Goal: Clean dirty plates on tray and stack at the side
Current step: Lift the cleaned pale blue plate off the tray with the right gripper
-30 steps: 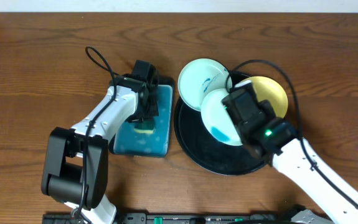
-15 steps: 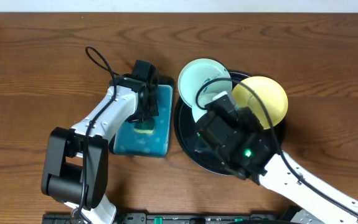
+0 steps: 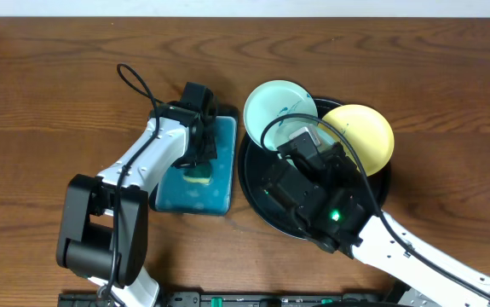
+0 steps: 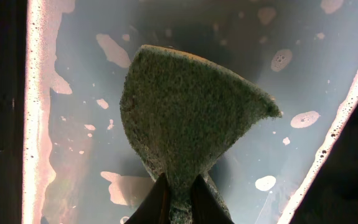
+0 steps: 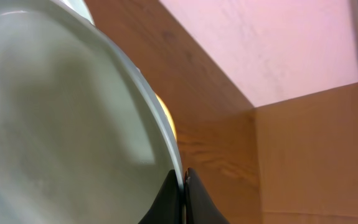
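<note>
My right gripper is shut on the rim of a pale mint-blue plate. It holds the plate tilted up on edge above the round black tray, and my arm hides most of it. In the right wrist view the fingertips pinch the plate's rim. A second mint plate with teal marks leans on the tray's far left rim. The yellow plate lies at the tray's far right. My left gripper is shut on a green sponge over soapy water.
A smaller rectangular black tray with a light blue inside holds foamy water, left of the round tray. My left arm reaches over it from the front left. Bare wooden table lies left and right. A wall runs along the far edge.
My right arm has swung left over the round tray and tipped the held mint plate up on edge, so more of the yellow plate now shows. The left arm has not moved.
</note>
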Robot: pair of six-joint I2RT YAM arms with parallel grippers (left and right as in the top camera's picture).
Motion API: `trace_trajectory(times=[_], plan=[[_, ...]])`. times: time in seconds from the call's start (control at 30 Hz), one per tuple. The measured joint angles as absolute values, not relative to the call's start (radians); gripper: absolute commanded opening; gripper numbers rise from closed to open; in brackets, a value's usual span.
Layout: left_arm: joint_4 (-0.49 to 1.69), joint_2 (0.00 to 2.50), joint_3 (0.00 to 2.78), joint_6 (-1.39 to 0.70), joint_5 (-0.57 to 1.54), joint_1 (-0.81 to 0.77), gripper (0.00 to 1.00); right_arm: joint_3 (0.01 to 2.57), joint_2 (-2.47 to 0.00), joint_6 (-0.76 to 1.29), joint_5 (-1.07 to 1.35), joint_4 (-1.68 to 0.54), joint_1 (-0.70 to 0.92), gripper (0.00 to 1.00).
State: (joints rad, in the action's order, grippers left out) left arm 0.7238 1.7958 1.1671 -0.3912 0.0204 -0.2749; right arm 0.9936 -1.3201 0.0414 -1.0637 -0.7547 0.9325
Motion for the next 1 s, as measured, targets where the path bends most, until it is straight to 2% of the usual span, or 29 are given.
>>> trace_trajectory(times=[0.5,0.87,1.0], plan=[[0.72,1.796,1.167,-0.391,0.02,-0.275,0.08,0.994,-1.32,0.032,-1.27,-0.725,1.019,0.01],[0.72,1.796,1.167,-0.391,0.02,-0.275,0.07,0.994,-1.32,0.035,-1.299,-0.696,1.019,0.01],[0.72,1.796,1.167,-0.391,0.02,-0.275,0.08,0.994,-1.32,0.101,-1.262,-0.694,1.004,0.01]])
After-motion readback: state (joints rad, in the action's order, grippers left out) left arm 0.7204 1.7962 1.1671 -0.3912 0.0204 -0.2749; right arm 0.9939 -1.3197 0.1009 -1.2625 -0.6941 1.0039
